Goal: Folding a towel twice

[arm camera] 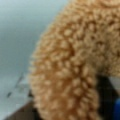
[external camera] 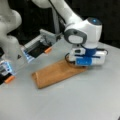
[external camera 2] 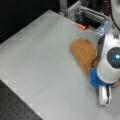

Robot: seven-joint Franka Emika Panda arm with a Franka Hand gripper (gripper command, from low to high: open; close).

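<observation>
The orange-brown fuzzy terry towel (external camera: 56, 73) lay on the grey table (external camera: 82, 100) as a long strip, prob. folded once. The gripper (external camera: 80, 65) sat low on its far end; can't tell if shut. Soft, light, floppy; best grabbed at an edge.

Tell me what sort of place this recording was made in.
Probably a robotics lab bench. The towel lies folded into a long strip on a bare grey table, with aluminium framing behind and a perforated black board beside it. The gripper sits low at the towel's end.
</observation>
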